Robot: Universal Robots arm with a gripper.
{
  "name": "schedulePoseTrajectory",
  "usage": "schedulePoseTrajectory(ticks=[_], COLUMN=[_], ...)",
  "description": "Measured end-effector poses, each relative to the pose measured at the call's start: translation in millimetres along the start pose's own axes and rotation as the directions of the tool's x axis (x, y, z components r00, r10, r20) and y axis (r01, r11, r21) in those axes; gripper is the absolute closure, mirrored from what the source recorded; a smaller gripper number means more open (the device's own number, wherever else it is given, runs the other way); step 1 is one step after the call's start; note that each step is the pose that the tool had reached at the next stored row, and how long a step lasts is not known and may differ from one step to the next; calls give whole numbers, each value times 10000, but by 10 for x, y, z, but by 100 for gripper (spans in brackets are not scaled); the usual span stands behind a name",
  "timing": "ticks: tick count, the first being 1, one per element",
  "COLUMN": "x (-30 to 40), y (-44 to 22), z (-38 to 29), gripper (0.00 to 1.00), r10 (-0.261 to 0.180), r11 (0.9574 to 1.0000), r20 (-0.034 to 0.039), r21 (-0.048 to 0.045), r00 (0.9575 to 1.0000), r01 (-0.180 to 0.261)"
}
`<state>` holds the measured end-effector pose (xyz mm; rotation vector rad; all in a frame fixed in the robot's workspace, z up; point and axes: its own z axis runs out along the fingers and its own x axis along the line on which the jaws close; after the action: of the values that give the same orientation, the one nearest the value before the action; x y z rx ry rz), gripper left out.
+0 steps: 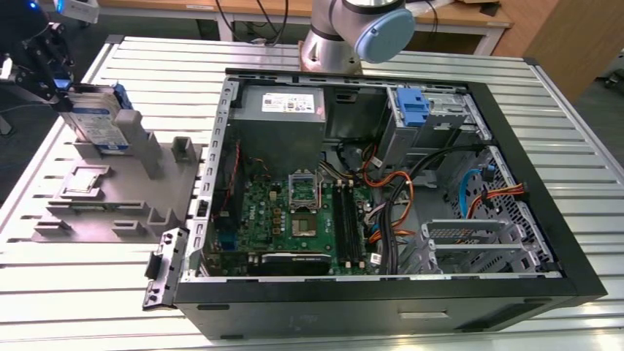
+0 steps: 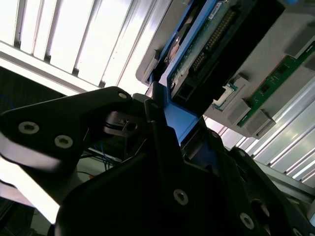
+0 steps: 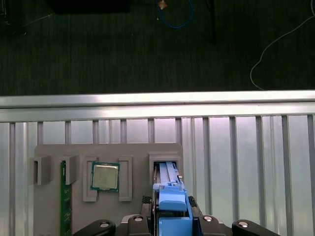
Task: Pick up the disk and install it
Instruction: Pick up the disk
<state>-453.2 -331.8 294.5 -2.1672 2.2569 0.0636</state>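
Fingers (image 2: 158, 140) tight on the blue-framed disk (image 1: 95, 121), upright at grey holder (image 1: 117, 197), lower edge obscured.

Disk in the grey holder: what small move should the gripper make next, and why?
Probably opening the fingers to release the disk. The disk stands upright in a slot of the grey holder with the gripper around its blue frame, so the holder can keep it up.

Legible markings: "DELL" on the motherboard.
Labels on the disk (image 1: 99, 126) and on the power supply (image 1: 286, 103), at eleven o'clock in the case (image 1: 390, 313), are unreadable.
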Motion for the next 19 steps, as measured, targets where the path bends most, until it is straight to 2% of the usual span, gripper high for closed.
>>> schedulePoseTrajectory(ticks=[1,10,11,19], x=[-1,-1,-1,1], y=[0,0,0,23], z=[-21,-20,-20,-13], gripper=[63,62,55,55], r10=[0,0,0,0], r11=[10000,10000,10000,10000], r20=[0,-20,-20,-20], r21=[1,-1,0,5], r00=[10000,10000,10000,10000], r01=[0,0,0,0])
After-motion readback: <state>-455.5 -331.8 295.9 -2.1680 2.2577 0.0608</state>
